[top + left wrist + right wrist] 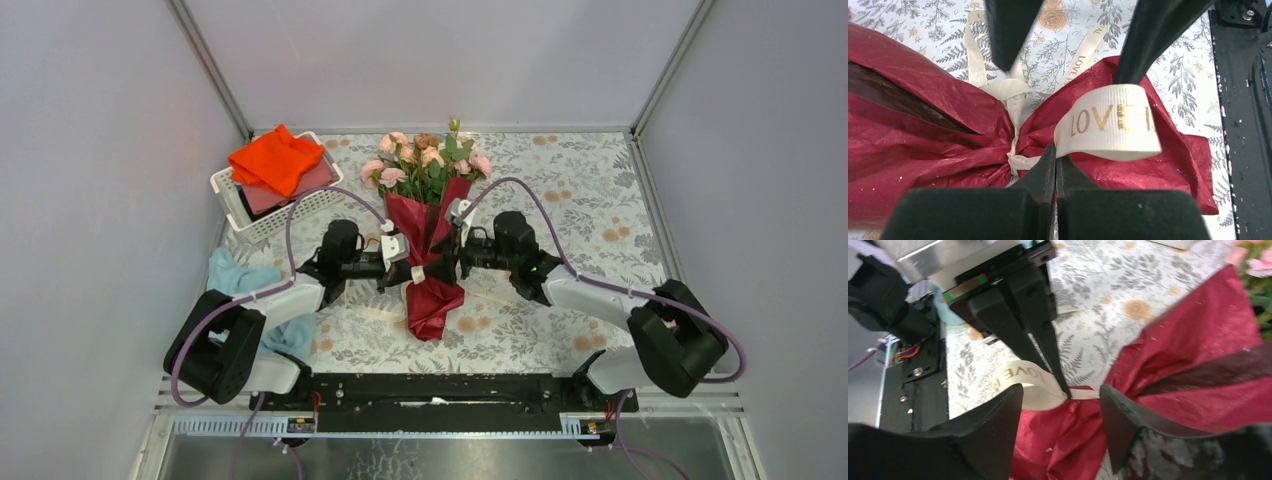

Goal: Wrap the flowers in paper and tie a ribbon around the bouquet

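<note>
My left gripper (pixel 1055 152) is clenched, its two fingers pressed flat together, and their tips pinch the cream ribbon (pixel 1108 122) right beside its knot. My right gripper (pixel 1060 390) faces it from the other side with its jaws spread wide, gripping nothing. One of its fingers (pixel 1148 45) pokes down into the ribbon's loop, the one printed LOVE in gold, and the other hangs over the ribbon's loose tails.

The ribbon is cinched round the narrow waist of the dark red paper (pixel 923 130), which bunches in tight there and flares out on both sides. The tails trail off across the leaf-printed surface (pixel 560 200).

The bouquet (pixel 428 235) lies in the middle of the surface, between my two arms. Its flowers (pixel 425 160), pink and peach roses among green leaves, point to the far edge, and the paper's gathered end points to the near edge.

A white basket (pixel 262 228) sits at the far left corner with an orange cloth (pixel 277 158) on top of it. A light blue cloth (pixel 240 275) lies by the left edge, just beside my left arm.
</note>
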